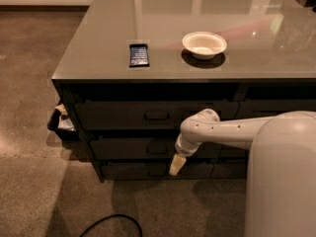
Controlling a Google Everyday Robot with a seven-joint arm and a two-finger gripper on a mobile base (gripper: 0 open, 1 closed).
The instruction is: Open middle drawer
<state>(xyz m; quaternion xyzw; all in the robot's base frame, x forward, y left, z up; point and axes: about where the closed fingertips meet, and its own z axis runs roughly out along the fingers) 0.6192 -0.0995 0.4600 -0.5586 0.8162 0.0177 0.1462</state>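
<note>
The claw (177,165), its grip impossible to tell, hangs low beside the handle (157,149) of the shut middle drawer (123,148), second of three under the tabletop (98,43), and apparently should rise, square on the bar, then pull straight.

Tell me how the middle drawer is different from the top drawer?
The top drawer has a taller front than the middle drawer. The tool hangs pointing down just below and right of the middle drawer's handle, well under the top drawer's. Both look dark and shut, with one small handle.
</note>
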